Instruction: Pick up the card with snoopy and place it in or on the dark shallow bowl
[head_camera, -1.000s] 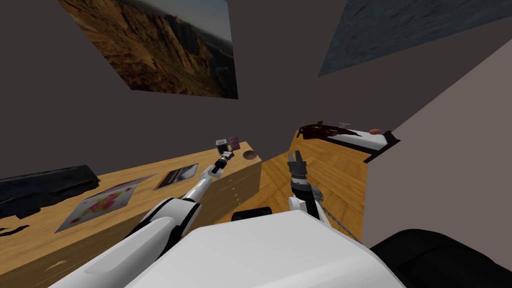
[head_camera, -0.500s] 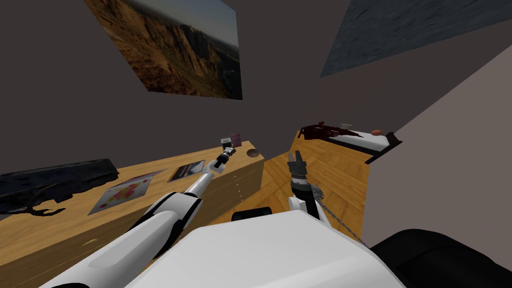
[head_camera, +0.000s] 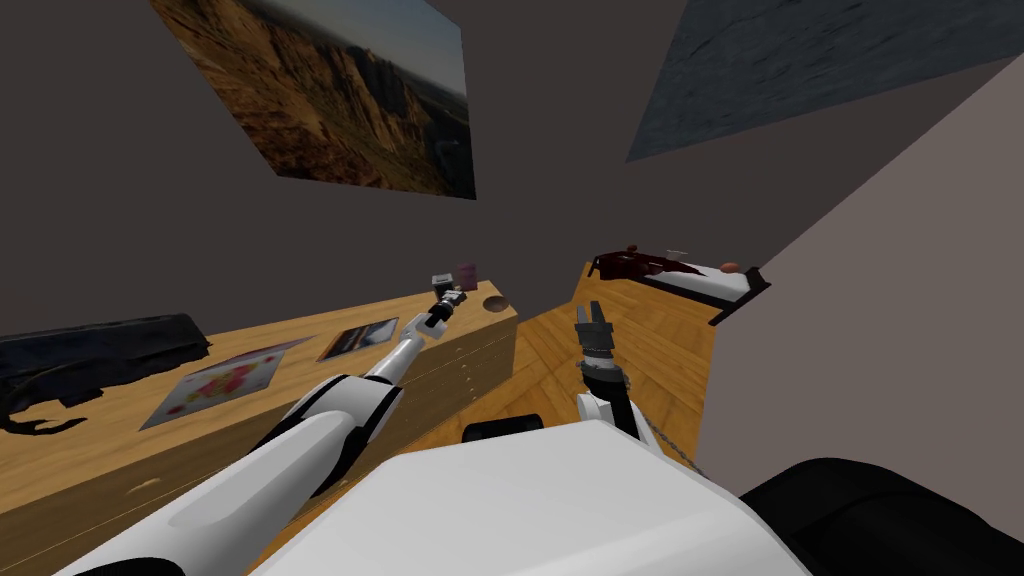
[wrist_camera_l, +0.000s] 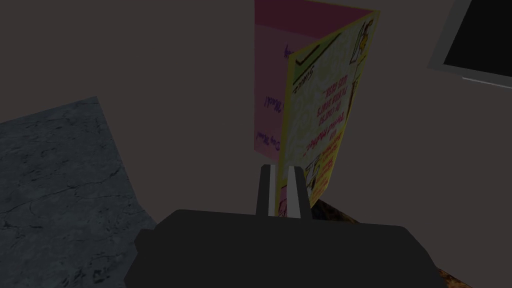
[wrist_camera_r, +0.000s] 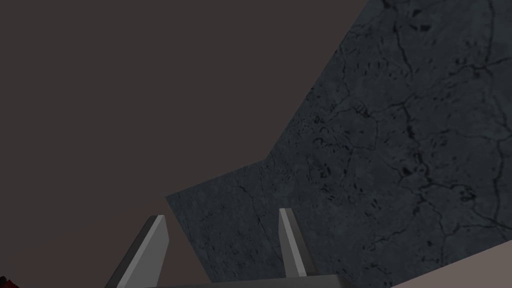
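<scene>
Long light-wood drawer cabinet (head_camera: 110, 440): along wall, robot's left.
Brown shallow round bowl (head_camera: 495, 302): on cabinet top, far end.
Pink-and-yellow folded printed card (wrist_camera_l: 320, 100): upright, in air nr bowl, apart from it.
Left gripper (wrist_camera_l: 281, 169): fingers narrow, pinching card's lower edge.
Right gripper (wrist_camera_r: 221, 214): fingers wide, nothing btwn.

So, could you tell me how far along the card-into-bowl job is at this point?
Done: the card is picked up, pinched in the shut left tool. In hand: that arm is stretched over the far end of the wooden dresser, with the card close beside the shallow bowl. Left: bring it over the bowl and release. The right tool hangs open, idle.
</scene>
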